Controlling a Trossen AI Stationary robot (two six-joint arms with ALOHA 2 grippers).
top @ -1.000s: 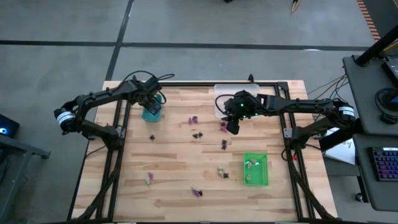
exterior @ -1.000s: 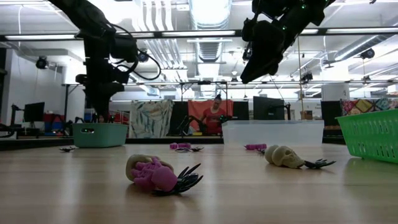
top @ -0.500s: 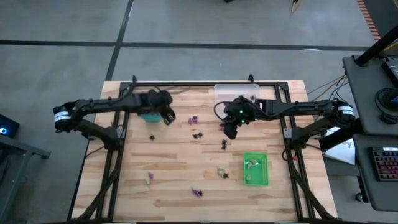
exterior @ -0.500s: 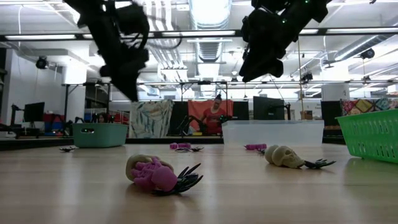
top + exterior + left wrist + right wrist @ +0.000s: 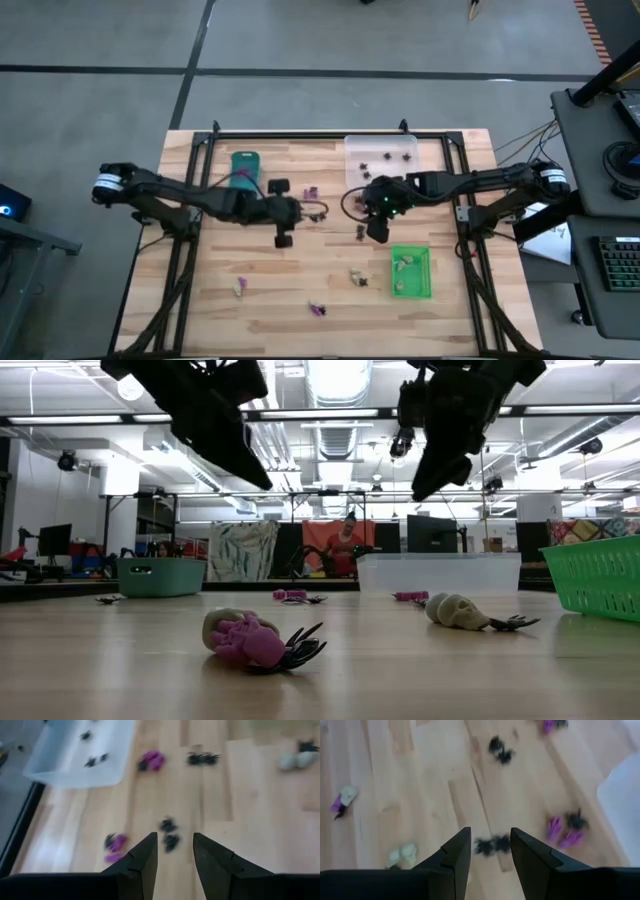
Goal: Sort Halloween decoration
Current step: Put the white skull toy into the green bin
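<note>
Hovering over mid-desk with fingers apart and empty, the left gripper (image 5: 283,238) and right gripper (image 5: 377,231) each face black trinkets (image 5: 318,215) toward 12 o'clock; centre one piece between the fingers before descending.

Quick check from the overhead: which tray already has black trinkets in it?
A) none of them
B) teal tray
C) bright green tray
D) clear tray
D: in the high view the clear tray at the table's far edge holds several small black trinkets; the bright green tray holds pale ones.
</note>
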